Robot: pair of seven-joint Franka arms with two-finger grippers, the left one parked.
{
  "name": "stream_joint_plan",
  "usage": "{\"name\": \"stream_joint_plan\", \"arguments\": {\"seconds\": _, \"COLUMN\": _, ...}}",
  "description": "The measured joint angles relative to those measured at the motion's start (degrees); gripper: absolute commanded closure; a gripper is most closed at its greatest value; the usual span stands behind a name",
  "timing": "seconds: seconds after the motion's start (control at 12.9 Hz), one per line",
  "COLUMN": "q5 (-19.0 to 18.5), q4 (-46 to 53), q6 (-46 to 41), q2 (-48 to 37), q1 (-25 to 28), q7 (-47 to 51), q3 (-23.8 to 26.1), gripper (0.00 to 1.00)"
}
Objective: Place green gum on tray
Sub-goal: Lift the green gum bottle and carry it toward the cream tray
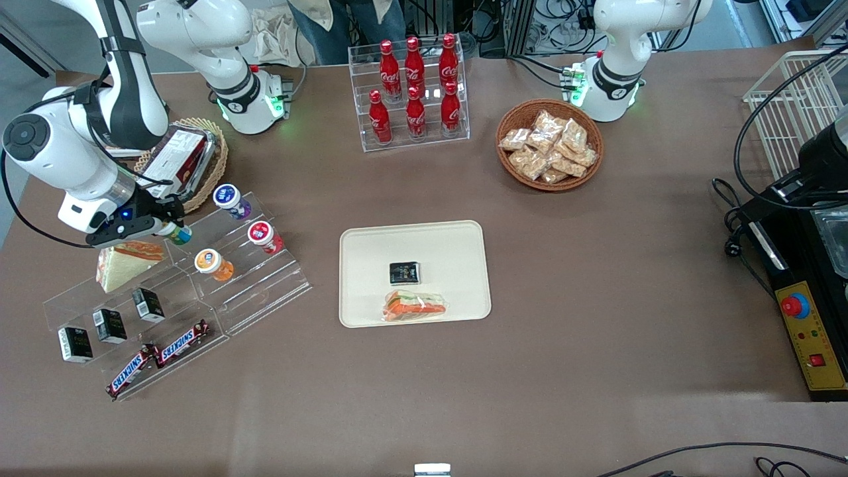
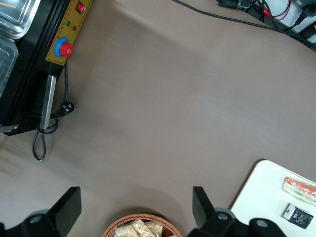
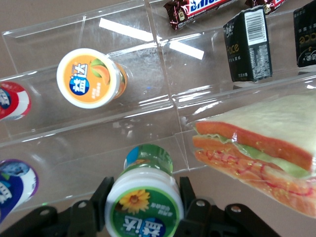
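Gripper (image 1: 165, 228) over the acrylic display rack (image 1: 265, 291) near the desk's working-arm edge, jaws clamped on the green gum (image 3: 144, 207). Orange-lidded bottle (image 1: 212, 263) and red-lidded bottle (image 1: 264, 236) sit in the rack beside it. Mid-desk tray (image 1: 371, 245) carries a black packet (image 1: 404, 272) and wrapped sandwich (image 1: 415, 306); its rim-side half farther from the camera is bare.

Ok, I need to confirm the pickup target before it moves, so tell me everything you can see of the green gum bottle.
The green gum is a small cylindrical bottle, apparently plastic, with a white-rimmed green lid printed with a sunflower and a blue band of white characters, and a green labelled body. It lies tilted on the clear acrylic display stand, lid toward the wrist camera, beside the packaged sandwich. The pincer sits around it, one finger on each side of the lid, apparently touching.
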Motion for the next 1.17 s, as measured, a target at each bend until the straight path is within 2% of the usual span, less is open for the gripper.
{"name": "stream_joint_plan", "arguments": {"seconds": 0.23, "q5": 0.23, "q4": 6.06, "q6": -9.2, "q2": -1.64, "q1": 0.24, "q7": 0.06, "q3": 1.0, "gripper": 0.69}}
{"name": "stream_joint_plan", "arguments": {"seconds": 0.54, "q5": 4.61, "q4": 13.57, "q6": -15.92, "q2": -2.25, "q1": 1.09, "q7": 6.55, "q3": 6.11, "gripper": 0.69}}
{"name": "stream_joint_plan", "arguments": {"seconds": 0.78, "q5": 5.3, "q4": 15.11, "q6": -16.32, "q2": -2.14, "q1": 3.26, "q7": 20.19, "q3": 13.11, "gripper": 0.68}}
{"name": "stream_joint_plan", "arguments": {"seconds": 0.93, "q5": 7.32, "q4": 15.69, "q6": -16.3, "q2": -1.21, "q1": 5.65, "q7": 31.67, "q3": 17.6, "gripper": 0.68}}
{"name": "stream_joint_plan", "arguments": {"seconds": 1.17, "q5": 7.61, "q4": 19.04, "q6": -15.55, "q2": 3.61, "q1": 9.96, "q7": 47.89, "q3": 23.05, "gripper": 0.68}}
